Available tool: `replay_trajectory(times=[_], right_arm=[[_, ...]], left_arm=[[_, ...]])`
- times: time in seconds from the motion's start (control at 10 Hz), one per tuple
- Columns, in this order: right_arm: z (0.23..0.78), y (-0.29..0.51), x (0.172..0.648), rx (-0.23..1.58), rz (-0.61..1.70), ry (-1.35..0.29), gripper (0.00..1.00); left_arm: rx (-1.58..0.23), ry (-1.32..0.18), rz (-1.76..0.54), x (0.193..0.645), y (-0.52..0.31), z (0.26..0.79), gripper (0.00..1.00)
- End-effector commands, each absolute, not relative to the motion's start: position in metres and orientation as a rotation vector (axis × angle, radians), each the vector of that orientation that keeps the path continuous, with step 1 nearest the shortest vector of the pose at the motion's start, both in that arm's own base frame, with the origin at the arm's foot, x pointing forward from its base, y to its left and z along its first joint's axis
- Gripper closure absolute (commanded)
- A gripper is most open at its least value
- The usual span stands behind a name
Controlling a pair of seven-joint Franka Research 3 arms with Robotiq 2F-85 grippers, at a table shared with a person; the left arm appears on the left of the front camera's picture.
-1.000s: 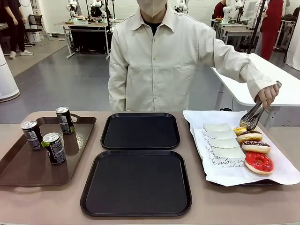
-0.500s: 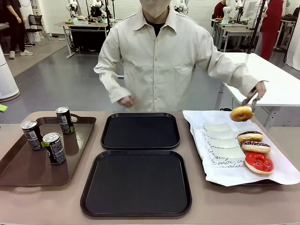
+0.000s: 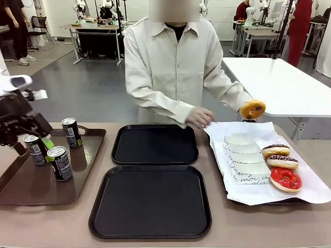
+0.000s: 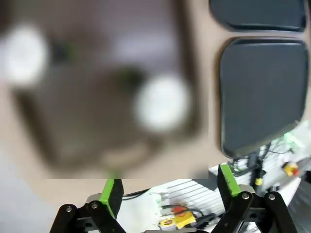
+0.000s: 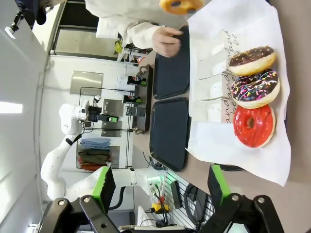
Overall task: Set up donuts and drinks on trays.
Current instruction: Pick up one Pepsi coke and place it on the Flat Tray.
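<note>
- Although nothing lies on it yet, the near tray [image 3: 150,201] sits at centre.
- Left gripper [image 4: 169,178], wide and empty, hangs over the upright cans [image 3: 59,163] on the brown tray [image 3: 20,191] at left, so it is the nearer arm.
- Right gripper [image 5: 161,177], wide and empty, faces the donuts [image 5: 255,89] at right.
- Farthest, a person holds a glazed donut [image 3: 253,108] aloft.

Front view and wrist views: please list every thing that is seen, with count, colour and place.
drinks: three, dark cans, standing on brown tray
brown tray: one, table's left
trays: two, black, middle, one behind the other
donuts: three on white paper, chocolate, sprinkled, red; one golden, held up by person
paper sleeves: overlapping row, white, beside those donuts
paper-lined tray: one, table's right
person's hand: one, near far tray's right corner
left gripper: open, by the drinks
right gripper: open, facing paper-lined tray
</note>
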State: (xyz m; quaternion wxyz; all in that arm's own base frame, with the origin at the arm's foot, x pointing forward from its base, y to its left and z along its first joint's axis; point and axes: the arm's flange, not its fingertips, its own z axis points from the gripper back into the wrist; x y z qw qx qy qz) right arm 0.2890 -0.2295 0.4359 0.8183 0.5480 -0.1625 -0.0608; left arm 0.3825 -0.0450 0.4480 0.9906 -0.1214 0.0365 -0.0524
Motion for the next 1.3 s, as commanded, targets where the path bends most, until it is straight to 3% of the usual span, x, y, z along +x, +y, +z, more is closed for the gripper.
replay_trajectory(times=[0.0,0.4,0.5,0.9,1.2], right_arm=[[0.437,-0.231,0.29,1.189,-0.129,-0.357,0.0],[0.437,-0.231,0.29,1.189,-0.129,-0.357,0.0],[0.437,-0.231,0.29,1.189,-0.129,-0.357,0.0],[0.437,-0.231,0.29,1.189,-0.129,-0.357,0.0],[0.437,-0.231,0.29,1.189,-0.129,-0.357,0.0]], left_arm=[[-0.172,-0.001,-0.069,0.379,-0.069,0.436,0.0],[-0.141,-0.199,-0.046,0.374,-0.085,0.428,0.0],[-0.177,-0.092,-0.086,0.381,-0.094,0.435,0.0],[-0.183,-0.116,-0.082,0.379,-0.093,0.433,0.0],[0.021,-0.249,-0.08,0.368,-0.091,0.448,0.0]])
